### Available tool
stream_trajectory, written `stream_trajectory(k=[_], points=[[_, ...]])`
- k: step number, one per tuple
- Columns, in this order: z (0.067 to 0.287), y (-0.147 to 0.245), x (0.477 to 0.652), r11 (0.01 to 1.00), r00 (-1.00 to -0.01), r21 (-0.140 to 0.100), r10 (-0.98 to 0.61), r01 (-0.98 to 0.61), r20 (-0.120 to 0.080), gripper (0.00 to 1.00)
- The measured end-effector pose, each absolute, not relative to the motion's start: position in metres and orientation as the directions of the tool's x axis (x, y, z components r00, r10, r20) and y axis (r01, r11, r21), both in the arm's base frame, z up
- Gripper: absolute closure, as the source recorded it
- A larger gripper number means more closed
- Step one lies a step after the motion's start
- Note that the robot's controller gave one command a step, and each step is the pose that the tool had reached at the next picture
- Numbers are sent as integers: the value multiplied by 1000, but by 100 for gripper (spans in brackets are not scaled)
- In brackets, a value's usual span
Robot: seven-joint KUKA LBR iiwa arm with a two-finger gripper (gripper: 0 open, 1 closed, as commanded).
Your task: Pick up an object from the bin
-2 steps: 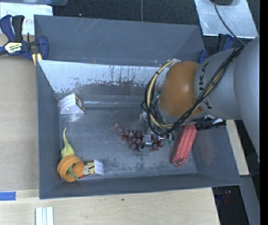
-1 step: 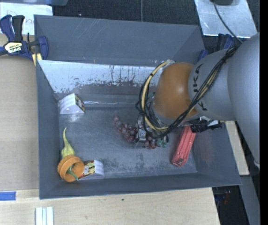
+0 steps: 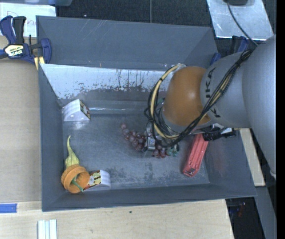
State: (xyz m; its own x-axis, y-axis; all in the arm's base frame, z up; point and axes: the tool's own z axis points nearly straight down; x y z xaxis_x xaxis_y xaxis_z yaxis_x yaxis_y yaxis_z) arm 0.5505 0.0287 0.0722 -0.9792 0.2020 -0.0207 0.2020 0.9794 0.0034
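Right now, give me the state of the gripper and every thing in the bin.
gripper: low at mid-bin, over the grape bunch.
dark grape bunch: on the floor, partly under the gripper.
red ribbed bar: lying flat, right of the gripper.
white box: by the back wall, left.
orange pot: on its side, near-left corner, with a yellow-green gourd at it.
small white block: lying beside the pot.

One bunch of dark grapes (image 3: 132, 136) at the end effector (image 3: 152, 143), one red ridged bar (image 3: 195, 157) beside it; farther off, one orange pot with a yellow-green gourd (image 3: 74, 178), one packet (image 3: 100, 179), one white wedge (image 3: 76, 111).

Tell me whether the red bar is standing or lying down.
Lying down: the red bar rests lengthwise on the bin floor.
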Motion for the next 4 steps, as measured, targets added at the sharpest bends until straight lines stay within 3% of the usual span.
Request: stream_trajectory(k=[1,2,4], points=[[75,29,550,980,-980,4,200,200,-23,100],[94,28,549,980,-980,2,198,198,-16,100],[153,27,549,981,-981,2,195,195,-20,100]])
